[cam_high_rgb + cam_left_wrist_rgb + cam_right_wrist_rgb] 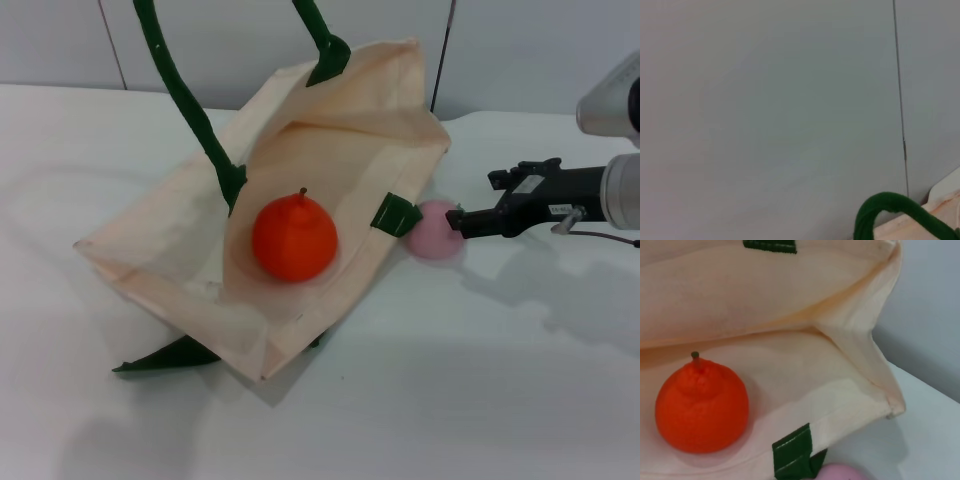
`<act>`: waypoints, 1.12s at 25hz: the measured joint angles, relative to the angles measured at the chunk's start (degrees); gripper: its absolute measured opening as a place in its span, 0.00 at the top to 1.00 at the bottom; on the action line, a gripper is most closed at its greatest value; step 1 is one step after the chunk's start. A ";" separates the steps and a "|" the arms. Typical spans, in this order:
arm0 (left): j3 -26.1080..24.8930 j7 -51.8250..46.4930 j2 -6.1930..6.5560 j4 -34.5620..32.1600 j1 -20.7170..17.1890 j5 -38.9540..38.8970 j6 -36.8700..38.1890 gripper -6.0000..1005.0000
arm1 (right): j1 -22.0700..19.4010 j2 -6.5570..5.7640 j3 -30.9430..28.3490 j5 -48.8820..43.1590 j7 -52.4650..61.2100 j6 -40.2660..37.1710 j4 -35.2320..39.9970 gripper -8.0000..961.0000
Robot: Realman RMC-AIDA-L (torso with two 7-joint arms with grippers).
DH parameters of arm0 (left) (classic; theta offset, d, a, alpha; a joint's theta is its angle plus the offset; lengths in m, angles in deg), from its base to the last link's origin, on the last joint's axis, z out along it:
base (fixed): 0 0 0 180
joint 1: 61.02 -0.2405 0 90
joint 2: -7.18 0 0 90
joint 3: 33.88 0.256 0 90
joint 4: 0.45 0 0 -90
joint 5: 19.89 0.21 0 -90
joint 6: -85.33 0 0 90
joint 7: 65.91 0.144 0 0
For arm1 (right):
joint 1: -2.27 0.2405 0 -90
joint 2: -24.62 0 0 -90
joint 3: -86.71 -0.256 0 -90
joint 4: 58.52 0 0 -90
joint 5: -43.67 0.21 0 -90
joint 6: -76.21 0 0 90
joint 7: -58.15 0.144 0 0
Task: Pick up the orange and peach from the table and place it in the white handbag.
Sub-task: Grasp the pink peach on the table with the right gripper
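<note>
So the orange (294,238) is sorted: it sits inside the open mouth of the white handbag (330,150), resting on the lower cloth panel with its stem nub up. That leaves the peach (435,230), which lies on the white table (450,400) just outside the bag's right edge, right beside the green tab (395,215) on the rim.

We're on the second half of the job now, going for the peach. Our right gripper (462,222) reaches in low from the right, with its open fingers just above the peach's right side. The fingers haven't closed on the fruit yet. The right wrist view only catches the top of the peach at its edge, plus the orange and the bag opening beyond.

The left gripper isn't in view. A green strap handle (185,95) runs up out of the head view, and the left wrist camera sees a loop of it, so we'd guess that arm is holding the bag open from above.

Next move, as we see it: get a firm grip on the peach, lift it over the rim by the green tab, and drop it next to the orange. The bag's mouth is wide, so clearance looks fine, but a small round fruit could roll away if nudged.
</note>
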 joint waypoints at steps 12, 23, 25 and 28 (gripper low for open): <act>-0.59 0.00 -0.05 0.00 0.02 0.00 0.13 0.89 | 0.74 0.12 0.56 0.92 -0.04 1.82 -1.42 0.12; -1.50 0.48 -0.08 0.00 -1.41 0.17 -0.54 0.89 | 1.61 0.12 0.49 0.95 -0.16 2.05 -3.76 0.13; -1.91 0.60 -0.13 0.00 -1.69 0.17 -0.83 0.89 | 1.62 0.08 0.35 0.91 -0.17 2.06 -3.82 0.13; -1.99 0.62 -0.14 0.00 -1.91 0.21 -1.19 0.89 | 1.61 0.05 0.20 0.76 -0.18 2.06 -4.04 0.13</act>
